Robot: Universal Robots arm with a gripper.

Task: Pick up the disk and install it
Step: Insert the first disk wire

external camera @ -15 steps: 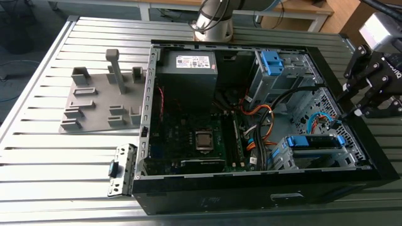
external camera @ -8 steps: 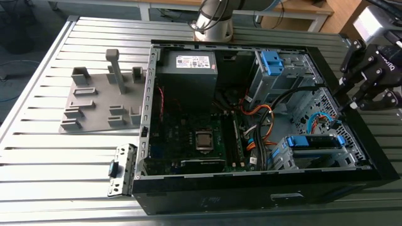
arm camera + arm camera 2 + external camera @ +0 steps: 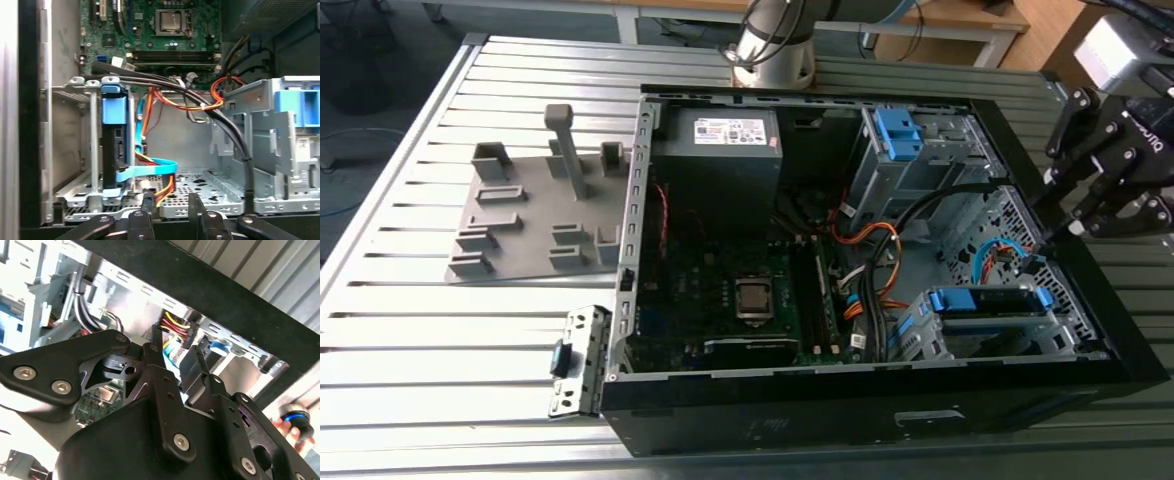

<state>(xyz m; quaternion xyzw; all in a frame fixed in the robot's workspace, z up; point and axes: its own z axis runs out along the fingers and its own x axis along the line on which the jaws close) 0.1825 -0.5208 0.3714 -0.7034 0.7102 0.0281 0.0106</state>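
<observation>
Nothing is being gripped by the gripper (image 3: 170, 202) — its jaws are being held apart, empty, at the case's (image 3: 1067, 395) open edge. The disk (image 3: 114, 145) is being carried in its cage (image 3: 82, 195) — ahead of the jaws, well apart, cabled.

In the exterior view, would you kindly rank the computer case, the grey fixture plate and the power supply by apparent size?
1. Computer case.
2. Grey fixture plate.
3. Power supply.
The gaps are plain, so camera nearness changes nothing.
</observation>
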